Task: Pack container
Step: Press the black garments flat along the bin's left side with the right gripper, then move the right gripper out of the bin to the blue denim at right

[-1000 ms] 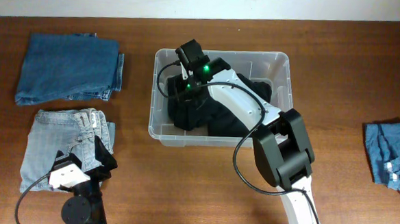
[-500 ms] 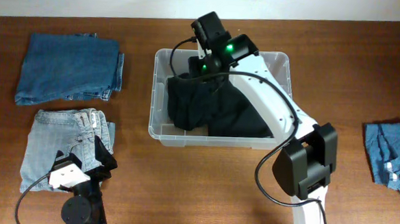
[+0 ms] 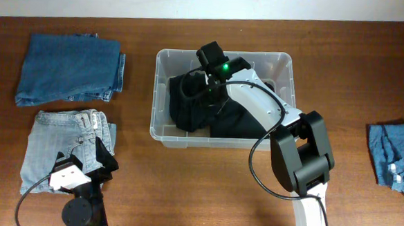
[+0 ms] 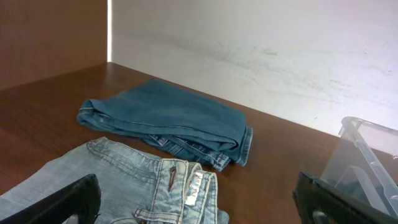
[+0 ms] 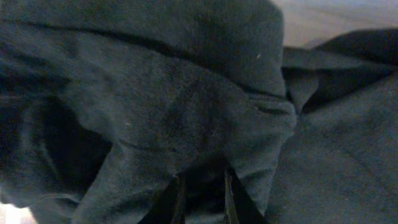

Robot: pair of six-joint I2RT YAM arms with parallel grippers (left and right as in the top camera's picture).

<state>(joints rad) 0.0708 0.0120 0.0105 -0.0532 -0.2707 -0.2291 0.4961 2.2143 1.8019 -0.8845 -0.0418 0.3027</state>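
At table (image 3: 350, 58) centre, the bin (image 3: 186, 141) holds dark cloth (image 3: 185, 109).
My right claw (image 5: 202, 196) is over the cloth, nearly closed; left claw (image 4: 199, 202) gapes empty, near-left. Bin looks stiff, light, slick: I'd grip its rim.

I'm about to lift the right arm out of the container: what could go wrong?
The right pincer is at the black cloth, not gripping it; lifting may still catch and drag the cloth out of the container. The arm's cable loops across the front rim and might snag it.
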